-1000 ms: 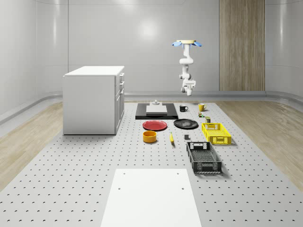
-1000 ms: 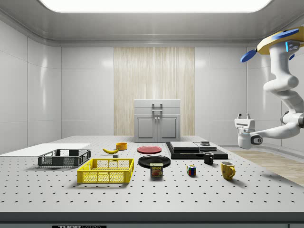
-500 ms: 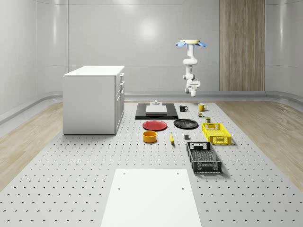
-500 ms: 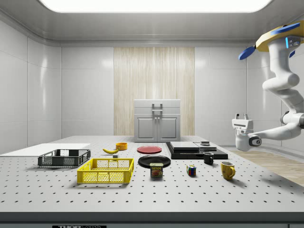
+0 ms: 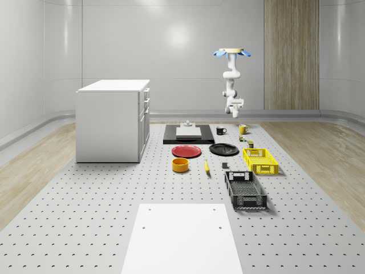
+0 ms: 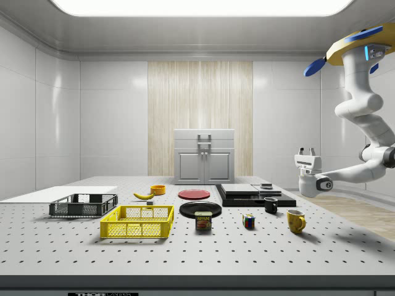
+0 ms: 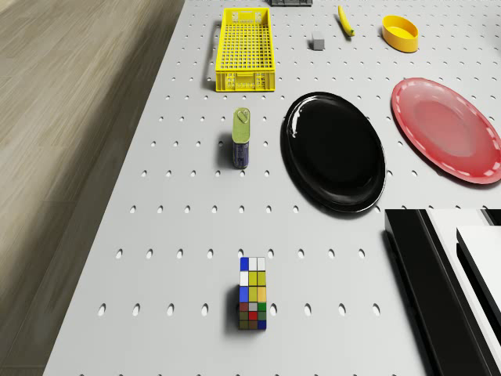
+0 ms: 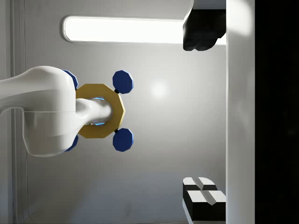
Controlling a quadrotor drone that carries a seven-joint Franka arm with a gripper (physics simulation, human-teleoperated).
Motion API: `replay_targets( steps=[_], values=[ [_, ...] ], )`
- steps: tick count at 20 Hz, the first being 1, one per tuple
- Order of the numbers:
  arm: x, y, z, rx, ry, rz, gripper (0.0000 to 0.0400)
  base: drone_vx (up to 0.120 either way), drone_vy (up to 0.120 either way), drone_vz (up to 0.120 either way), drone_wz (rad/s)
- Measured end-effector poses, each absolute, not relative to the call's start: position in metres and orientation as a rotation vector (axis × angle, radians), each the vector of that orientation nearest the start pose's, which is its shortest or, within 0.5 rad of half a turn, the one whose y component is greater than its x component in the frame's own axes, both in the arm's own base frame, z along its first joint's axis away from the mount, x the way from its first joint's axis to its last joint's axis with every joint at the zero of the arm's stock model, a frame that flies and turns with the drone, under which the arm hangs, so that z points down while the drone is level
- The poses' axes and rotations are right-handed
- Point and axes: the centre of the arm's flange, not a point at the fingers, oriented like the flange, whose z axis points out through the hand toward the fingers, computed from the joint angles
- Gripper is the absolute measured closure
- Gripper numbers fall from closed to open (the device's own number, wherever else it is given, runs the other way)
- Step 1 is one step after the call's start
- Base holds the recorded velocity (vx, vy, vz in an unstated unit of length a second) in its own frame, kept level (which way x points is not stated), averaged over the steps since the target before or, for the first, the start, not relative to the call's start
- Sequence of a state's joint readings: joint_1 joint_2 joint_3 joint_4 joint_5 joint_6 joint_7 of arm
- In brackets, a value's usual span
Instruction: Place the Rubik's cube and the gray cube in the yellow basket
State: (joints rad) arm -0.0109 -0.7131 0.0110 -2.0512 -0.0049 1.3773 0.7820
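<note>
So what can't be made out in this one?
- Gray cube: in the drone view a small block beside the yellow basket; its faces are too small to read.
- Rubik's cube: its far faces are turned away in the side view.
- Gripper: points upward at the side view's right; finger gap too small to judge.
- Drone: cut by the side view's right edge.

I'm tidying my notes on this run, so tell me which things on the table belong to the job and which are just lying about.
Part of the job:
Rubik's cube
gray cube
yellow basket

Just lying about:
black plate
red plate
can
banana
yellow bowl
black basket
yellow mug
black mug
</note>
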Motion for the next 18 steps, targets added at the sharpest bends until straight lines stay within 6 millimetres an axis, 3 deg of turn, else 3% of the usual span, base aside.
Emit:
replay_targets(
  steps=[12, 18],
  values=[
    [0.302, 0.009, 0.691, -2.962, 1.228, -0.128, 0.0000, 0.120, 0.000, -0.003, 0.000],
    [0.301, 0.025, 0.688, -3.092, 1.283, -0.245, 0.0000, 0.120, 0.000, -0.120, 0.000]
  ],
)
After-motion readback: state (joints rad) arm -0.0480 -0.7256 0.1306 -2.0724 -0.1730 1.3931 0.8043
